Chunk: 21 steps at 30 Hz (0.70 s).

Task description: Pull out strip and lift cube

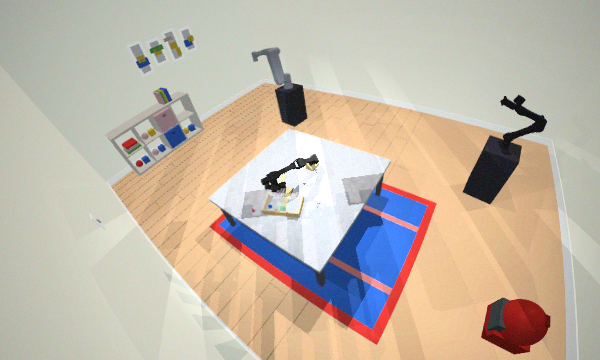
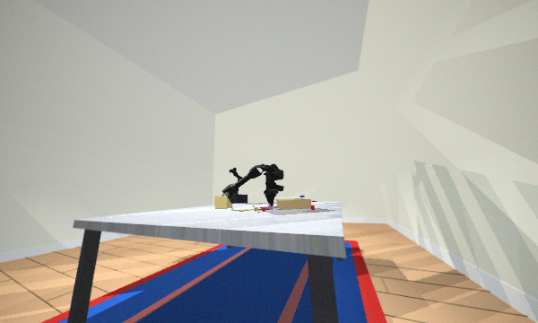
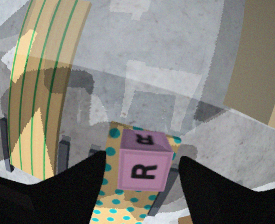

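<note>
step: picking up the labelled cube; the dotted strip's pull looks done, judging by how it lies
labelled cube (image 3: 144,160): pink, marked R, sits on the teal-dotted strip (image 3: 117,219), between the two fingers
gripper (image 3: 140,192): lowered over the cube, fingers half-spread, flanking it with slight gaps; nothing gripped yet
green-striped strips (image 3: 37,76): off to one side, well apart
table (image 2: 215,224): carries everything
next move: likely squeeze onto the cube's side faces, then lift straight up
</note>
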### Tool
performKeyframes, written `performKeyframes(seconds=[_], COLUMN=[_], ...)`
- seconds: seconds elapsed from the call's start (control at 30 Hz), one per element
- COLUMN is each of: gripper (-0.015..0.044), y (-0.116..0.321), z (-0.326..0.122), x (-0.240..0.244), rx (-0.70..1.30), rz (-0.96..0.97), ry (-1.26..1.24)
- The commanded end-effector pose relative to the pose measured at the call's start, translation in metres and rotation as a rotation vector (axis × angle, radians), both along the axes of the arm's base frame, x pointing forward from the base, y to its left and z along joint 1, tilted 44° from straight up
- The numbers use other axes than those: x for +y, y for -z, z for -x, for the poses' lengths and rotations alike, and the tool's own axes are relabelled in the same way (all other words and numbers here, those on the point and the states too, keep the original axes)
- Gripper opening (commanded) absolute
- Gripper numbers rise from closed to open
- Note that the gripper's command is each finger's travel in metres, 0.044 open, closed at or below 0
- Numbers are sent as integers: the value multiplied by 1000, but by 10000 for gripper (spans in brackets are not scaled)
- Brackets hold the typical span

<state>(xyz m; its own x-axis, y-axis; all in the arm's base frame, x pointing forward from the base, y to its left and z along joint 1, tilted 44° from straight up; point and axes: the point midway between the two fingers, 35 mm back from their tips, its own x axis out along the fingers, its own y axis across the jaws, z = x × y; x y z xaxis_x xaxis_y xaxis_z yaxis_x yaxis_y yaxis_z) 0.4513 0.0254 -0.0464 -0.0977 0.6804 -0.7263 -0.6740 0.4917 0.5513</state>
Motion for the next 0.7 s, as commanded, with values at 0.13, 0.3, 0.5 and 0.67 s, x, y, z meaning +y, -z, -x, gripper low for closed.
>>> performKeyframes(seconds=[0.13,0.3,0.5,0.67], gripper=[250,138,98,0], y=[7,6,6,3], z=[2,1,1,5], x=[8,6,6,3], rx=[-1,1,1,1], rz=[-3,-1,-1,0], ry=[7,0,0,0])
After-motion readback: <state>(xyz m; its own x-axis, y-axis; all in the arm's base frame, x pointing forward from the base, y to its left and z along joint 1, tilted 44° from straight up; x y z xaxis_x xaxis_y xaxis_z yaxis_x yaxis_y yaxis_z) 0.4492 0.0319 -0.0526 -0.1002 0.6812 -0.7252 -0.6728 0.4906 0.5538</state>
